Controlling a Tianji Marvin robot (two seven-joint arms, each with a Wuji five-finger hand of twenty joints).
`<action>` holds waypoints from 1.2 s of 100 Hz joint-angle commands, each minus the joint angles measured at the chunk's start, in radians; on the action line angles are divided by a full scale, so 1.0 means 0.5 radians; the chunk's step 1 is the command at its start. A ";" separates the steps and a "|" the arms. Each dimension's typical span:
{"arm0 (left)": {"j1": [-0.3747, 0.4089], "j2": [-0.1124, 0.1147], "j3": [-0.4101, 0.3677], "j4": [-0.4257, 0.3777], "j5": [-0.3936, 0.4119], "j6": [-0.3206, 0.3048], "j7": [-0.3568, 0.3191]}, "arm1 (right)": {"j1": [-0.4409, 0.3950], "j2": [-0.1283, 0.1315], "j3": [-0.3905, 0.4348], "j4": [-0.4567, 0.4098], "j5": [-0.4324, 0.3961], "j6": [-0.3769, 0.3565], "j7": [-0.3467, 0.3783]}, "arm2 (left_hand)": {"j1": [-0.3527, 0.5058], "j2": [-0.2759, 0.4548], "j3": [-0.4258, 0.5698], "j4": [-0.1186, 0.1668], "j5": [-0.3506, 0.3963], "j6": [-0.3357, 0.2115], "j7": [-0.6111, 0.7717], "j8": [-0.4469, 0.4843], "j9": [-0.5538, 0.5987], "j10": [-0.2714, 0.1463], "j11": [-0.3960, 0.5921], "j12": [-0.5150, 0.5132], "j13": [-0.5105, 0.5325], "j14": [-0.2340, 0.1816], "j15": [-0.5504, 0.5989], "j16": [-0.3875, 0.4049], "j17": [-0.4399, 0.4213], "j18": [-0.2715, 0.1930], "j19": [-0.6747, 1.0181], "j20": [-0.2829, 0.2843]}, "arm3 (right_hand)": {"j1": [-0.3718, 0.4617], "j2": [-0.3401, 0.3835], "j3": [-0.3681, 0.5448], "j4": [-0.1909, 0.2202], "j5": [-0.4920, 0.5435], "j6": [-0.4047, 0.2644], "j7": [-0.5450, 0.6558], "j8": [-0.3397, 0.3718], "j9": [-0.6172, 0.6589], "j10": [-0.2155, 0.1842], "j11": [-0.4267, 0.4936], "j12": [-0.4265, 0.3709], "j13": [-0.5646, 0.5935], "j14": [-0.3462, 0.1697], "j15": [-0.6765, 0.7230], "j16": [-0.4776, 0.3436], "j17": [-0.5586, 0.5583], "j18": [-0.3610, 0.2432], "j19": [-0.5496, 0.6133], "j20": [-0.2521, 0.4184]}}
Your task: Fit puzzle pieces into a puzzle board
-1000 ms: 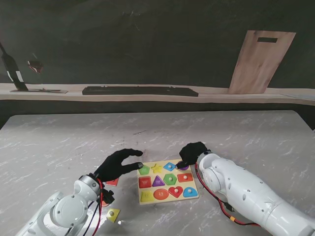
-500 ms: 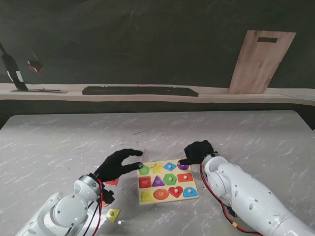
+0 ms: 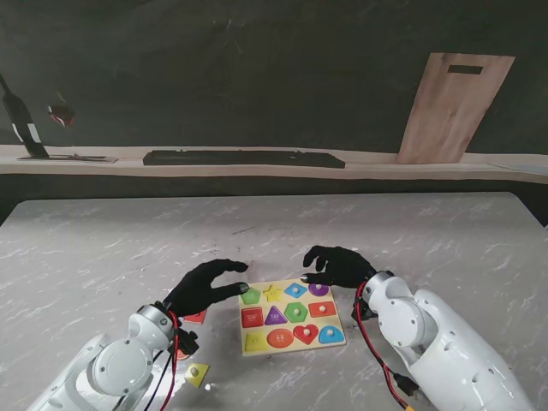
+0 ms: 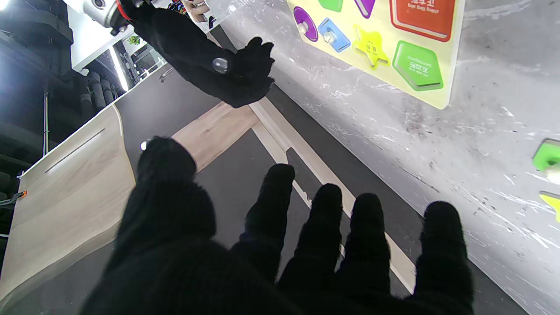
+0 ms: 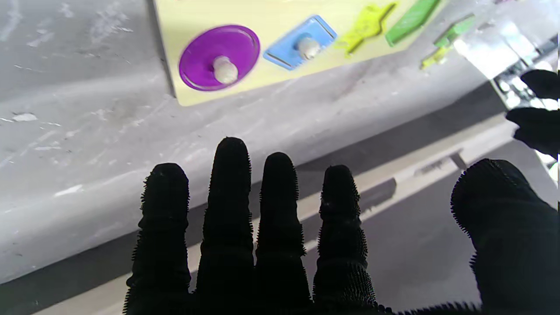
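Both hands are spread and empty — the right hand beside the puzzle board, only partly filled; a loose yellow piece by the left hand likely needs picking up next.

I see the puzzle board cut off by the top edge of the left wrist picture. My left forearm hides part of a red piece. The printing in the empty slots is unreadable.
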 commanded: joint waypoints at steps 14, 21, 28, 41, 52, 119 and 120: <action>0.014 -0.004 -0.005 -0.013 0.004 0.001 0.006 | -0.202 -0.031 0.109 -0.147 0.302 -0.166 0.031 | 0.021 0.036 -0.053 0.043 0.001 -0.058 -0.032 -0.011 0.018 -0.017 -0.027 -0.021 -0.026 -0.022 0.006 -0.014 -0.022 -0.207 0.027 0.003 | 0.016 -0.170 0.088 0.040 -0.292 -0.019 -0.003 -0.001 -0.246 -0.067 -0.125 -0.050 -0.145 -0.098 -0.400 -0.247 -0.046 -0.187 -0.289 -0.296; 0.018 -0.002 -0.009 -0.014 0.008 -0.004 0.003 | -0.271 -0.034 0.154 -0.206 0.404 -0.213 0.050 | 0.021 0.035 -0.053 0.043 -0.005 -0.058 -0.033 -0.012 0.017 -0.016 -0.027 -0.021 -0.025 -0.024 0.007 -0.013 -0.020 -0.208 0.030 0.004 | 0.038 -0.202 0.057 0.029 -0.317 -0.037 -0.015 -0.008 -0.290 -0.076 -0.153 -0.063 -0.168 -0.107 -0.469 -0.290 -0.060 -0.181 -0.333 -0.349; 0.021 -0.001 -0.012 -0.015 0.014 -0.009 0.003 | -0.337 -0.040 0.196 -0.260 0.497 -0.253 0.049 | 0.021 0.032 -0.053 0.043 -0.009 -0.058 -0.033 -0.012 0.017 -0.016 -0.027 -0.020 -0.024 -0.023 0.008 -0.013 -0.018 -0.210 0.033 0.006 | 0.048 -0.225 0.031 0.022 -0.339 -0.052 -0.030 -0.015 -0.326 -0.080 -0.177 -0.073 -0.189 -0.105 -0.496 -0.306 -0.075 -0.166 -0.347 -0.369; 0.025 0.000 -0.017 -0.019 0.020 -0.013 0.002 | -0.446 -0.057 0.256 -0.338 0.602 -0.312 0.005 | 0.020 0.021 -0.053 0.044 -0.015 -0.058 -0.031 -0.012 0.013 -0.018 -0.027 -0.019 -0.024 -0.022 0.008 -0.012 -0.015 -0.211 0.041 0.011 | 0.078 -0.186 -0.110 0.033 -0.334 -0.065 -0.046 -0.029 -0.338 -0.081 -0.203 -0.088 -0.199 -0.098 -0.529 -0.314 -0.089 -0.146 -0.371 -0.404; 0.032 0.004 -0.025 -0.024 0.033 -0.026 -0.005 | -0.500 -0.049 0.299 -0.391 0.636 -0.360 0.031 | 0.021 0.010 -0.052 0.046 -0.026 -0.060 -0.032 -0.012 0.013 -0.017 -0.025 -0.018 -0.023 -0.023 0.011 -0.010 -0.011 -0.214 0.054 0.019 | -0.022 -0.235 -0.050 0.067 -0.325 -0.047 -0.077 -0.046 -0.350 -0.079 -0.226 -0.098 -0.208 -0.096 -0.549 -0.309 -0.103 -0.134 -0.386 -0.408; 0.373 0.102 -0.333 -0.398 0.679 -0.076 -0.220 | -0.642 -0.058 0.406 -0.495 0.543 -0.486 -0.092 | 0.106 -0.095 -0.029 0.060 -0.034 0.012 0.043 0.021 0.189 0.011 0.112 0.108 0.146 0.040 0.259 0.214 0.091 -0.212 0.512 0.281 | 0.014 -0.281 -0.017 0.059 -0.205 -0.030 -0.051 -0.036 -0.269 -0.077 -0.196 -0.085 -0.138 -0.096 -0.504 -0.264 -0.066 -0.142 -0.392 -0.383; 0.380 0.104 -0.338 -0.406 0.701 -0.071 -0.225 | -0.642 -0.059 0.407 -0.496 0.541 -0.487 -0.094 | 0.106 -0.091 -0.029 0.059 -0.022 0.014 0.050 0.025 0.206 0.015 0.121 0.113 0.162 0.047 0.273 0.223 0.100 -0.209 0.530 0.287 | 0.015 -0.281 -0.017 0.059 -0.204 -0.030 -0.051 -0.035 -0.268 -0.078 -0.196 -0.085 -0.137 -0.094 -0.503 -0.263 -0.066 -0.141 -0.391 -0.382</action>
